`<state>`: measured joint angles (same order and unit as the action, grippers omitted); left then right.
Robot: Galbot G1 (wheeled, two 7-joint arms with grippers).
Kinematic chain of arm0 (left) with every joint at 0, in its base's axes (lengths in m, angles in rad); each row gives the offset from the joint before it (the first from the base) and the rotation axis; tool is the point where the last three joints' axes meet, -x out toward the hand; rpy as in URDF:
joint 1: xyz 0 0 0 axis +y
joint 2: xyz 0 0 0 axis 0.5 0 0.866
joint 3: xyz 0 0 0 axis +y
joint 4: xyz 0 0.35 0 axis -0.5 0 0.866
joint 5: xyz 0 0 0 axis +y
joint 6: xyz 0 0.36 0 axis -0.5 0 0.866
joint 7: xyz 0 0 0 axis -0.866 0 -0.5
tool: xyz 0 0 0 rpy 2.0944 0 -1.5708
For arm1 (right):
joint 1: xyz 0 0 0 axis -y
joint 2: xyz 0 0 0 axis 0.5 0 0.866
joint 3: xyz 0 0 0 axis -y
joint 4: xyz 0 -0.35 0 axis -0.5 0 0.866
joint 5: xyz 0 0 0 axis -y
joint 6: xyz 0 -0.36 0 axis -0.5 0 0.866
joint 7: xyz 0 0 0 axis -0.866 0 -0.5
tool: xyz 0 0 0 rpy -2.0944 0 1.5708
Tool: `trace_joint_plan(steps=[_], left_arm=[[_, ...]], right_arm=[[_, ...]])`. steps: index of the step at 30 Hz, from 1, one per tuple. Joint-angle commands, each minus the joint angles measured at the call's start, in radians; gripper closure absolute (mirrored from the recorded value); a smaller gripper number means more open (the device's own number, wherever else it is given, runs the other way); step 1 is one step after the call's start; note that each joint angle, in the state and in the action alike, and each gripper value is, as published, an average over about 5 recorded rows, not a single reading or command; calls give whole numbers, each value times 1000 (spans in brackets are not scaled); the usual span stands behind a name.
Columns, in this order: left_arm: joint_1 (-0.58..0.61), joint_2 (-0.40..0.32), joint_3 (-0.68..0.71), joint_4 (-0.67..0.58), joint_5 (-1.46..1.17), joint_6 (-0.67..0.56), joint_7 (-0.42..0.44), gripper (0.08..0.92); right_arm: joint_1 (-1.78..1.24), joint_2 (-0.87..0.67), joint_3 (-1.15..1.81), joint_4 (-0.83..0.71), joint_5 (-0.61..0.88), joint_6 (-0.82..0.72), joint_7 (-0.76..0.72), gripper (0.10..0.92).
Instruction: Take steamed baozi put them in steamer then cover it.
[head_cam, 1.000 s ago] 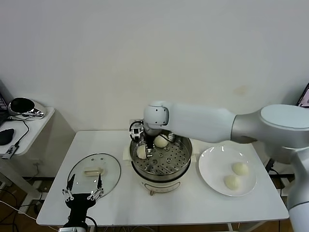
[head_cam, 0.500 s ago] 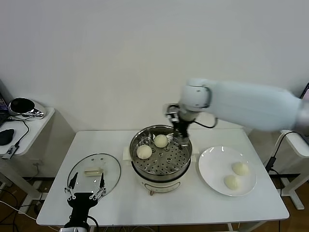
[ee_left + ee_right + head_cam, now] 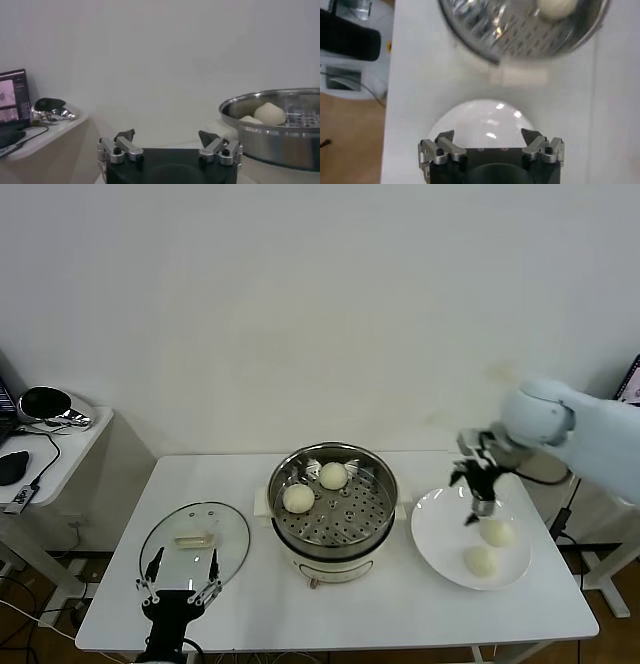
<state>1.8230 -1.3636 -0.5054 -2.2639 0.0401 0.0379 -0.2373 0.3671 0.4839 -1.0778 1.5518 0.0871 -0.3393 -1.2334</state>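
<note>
The steamer [image 3: 275, 506] stands mid-table, uncovered, with two baozi [image 3: 298, 497] [image 3: 333, 475] on its perforated tray. Two more baozi [image 3: 497, 533] [image 3: 481, 560] lie on the white plate [image 3: 440, 534] to its right. My right gripper [image 3: 476, 502] hangs open and empty over the plate's far side, above the farther bun. In the right wrist view its open jaws [image 3: 488, 135] frame the plate [image 3: 480, 120], with the steamer [image 3: 520, 35] beyond. The glass cover [image 3: 230, 534] lies flat at the left. My left gripper [image 3: 181, 564] stays open at the cover's near edge, also seen open [image 3: 167, 136] beside the steamer [image 3: 280, 145].
A low side table [image 3: 60, 449] at the far left carries a shiny dark helmet-like object [image 3: 45, 402] and a mouse [image 3: 12, 466]. A laptop screen [image 3: 12, 95] glows there. The table's front edge runs just behind my left gripper.
My right arm has swung from inside the steamer across to the right, over the plate, leaving a baozi on the tray's left side. The left gripper has barely shifted.
</note>
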Motion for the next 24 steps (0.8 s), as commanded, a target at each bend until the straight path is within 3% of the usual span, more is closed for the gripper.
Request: trace_joint_plan(steps=[1,24], left_arm=[[5,-3,-1,3,7,-2,-1,177],[26,-20,-17,4,17,-10,-6,177]], right_arm=[[-344,-136,269,-33,-201,167,-45,203],[-479,39,300,-160,-323,170,79,203]])
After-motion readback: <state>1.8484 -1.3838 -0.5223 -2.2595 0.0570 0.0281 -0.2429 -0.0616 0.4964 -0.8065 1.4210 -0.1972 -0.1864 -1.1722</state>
